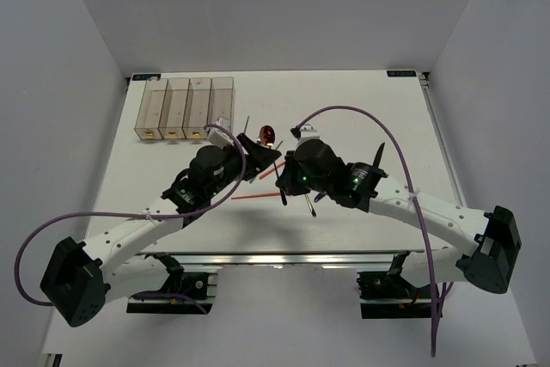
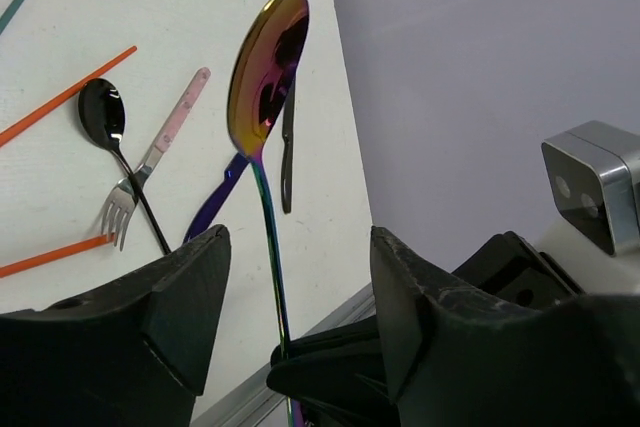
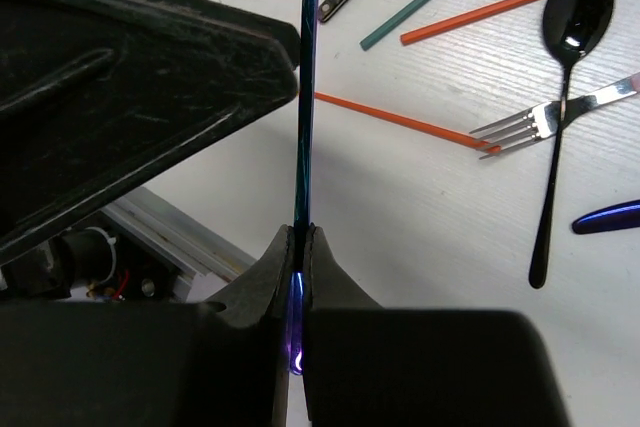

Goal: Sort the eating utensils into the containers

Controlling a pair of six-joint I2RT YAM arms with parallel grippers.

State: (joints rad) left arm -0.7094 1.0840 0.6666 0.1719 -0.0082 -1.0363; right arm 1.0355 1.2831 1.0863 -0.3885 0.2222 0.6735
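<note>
Currently, my right gripper (image 3: 302, 237) is clamped on the handle of a rainbow-tinted metal spoon (image 2: 265, 67), holding it lifted off the white table (image 1: 369, 109). My left gripper (image 2: 297, 235) stands wide, one finger on either side of that handle, with a gap on both sides. On the table beyond lie a black spoon (image 2: 102, 112), a pink-handled fork (image 2: 150, 162) and orange chopsticks (image 2: 65, 97). Four joined clear bins (image 1: 185, 109) sit at the far left corner, well apart (their yellow marks are too small to read).
</note>
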